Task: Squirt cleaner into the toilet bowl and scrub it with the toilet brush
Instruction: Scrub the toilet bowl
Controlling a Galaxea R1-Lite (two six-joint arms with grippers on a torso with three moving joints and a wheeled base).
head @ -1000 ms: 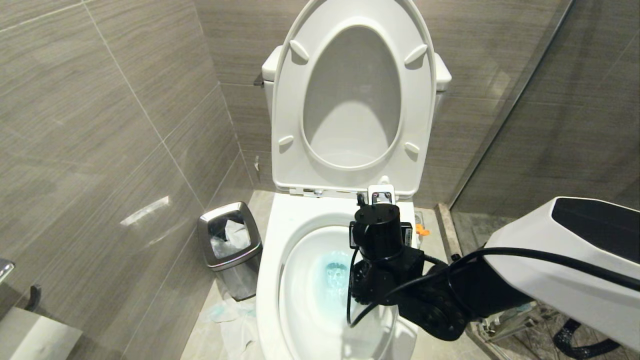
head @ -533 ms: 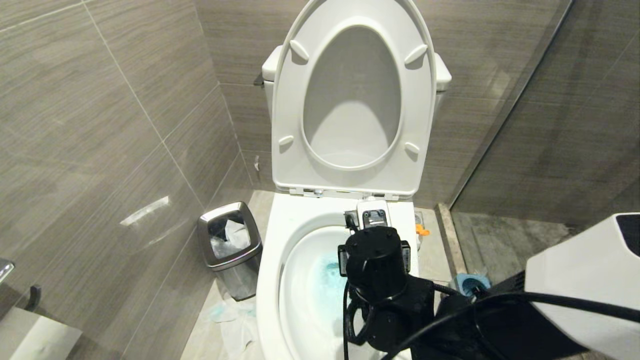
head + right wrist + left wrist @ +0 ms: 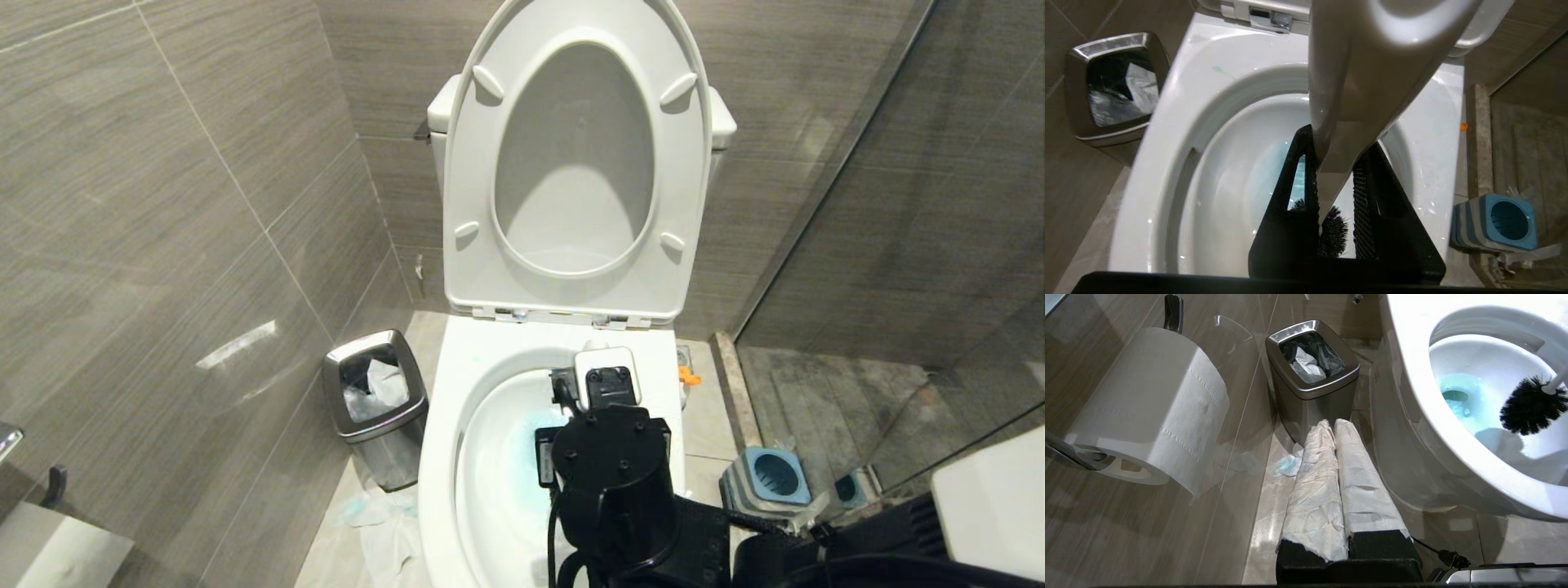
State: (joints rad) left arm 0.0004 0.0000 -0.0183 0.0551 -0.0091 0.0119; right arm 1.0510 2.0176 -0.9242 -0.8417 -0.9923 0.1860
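Head view. One toilet, seat and lid raised in the upper centre of the frame. One toilet bowl [image 3: 457,425] in the lower centre, blue-tinted water at its bottom. One right arm enters from the lower right; its black wrist covers the right half of the bowl. The right gripper [image 3: 600,408] sits under the wrist, so its fingers are hidden here. One steel waste bin [image 3: 374,396] at lower left of the toilet, paper inside. One grey-and-blue brush holder [image 3: 771,482] on the floor at lower right, its socket empty. Crumpled paper lies on the floor below the bin.

Left wrist view. One left gripper [image 3: 1333,428], bottom centre, two fingers [image 3: 1314,486] wrapped in white paper and pressed together, nothing between them, pointing at the bin. One toilet roll [image 3: 1155,404] on a wall bracket at upper left. Bowl at upper right; one black bristle head of the toilet brush [image 3: 1531,404] hangs inside it, just beside the blue water, white shaft running off the right edge.

Right wrist view. Two black ribbed fingers [image 3: 1306,192] in the lower centre clamp the white brush handle, which widens toward the top of the frame. Bristles show below the fingers, inside the bowl. Bin at upper left, holder at lower right.
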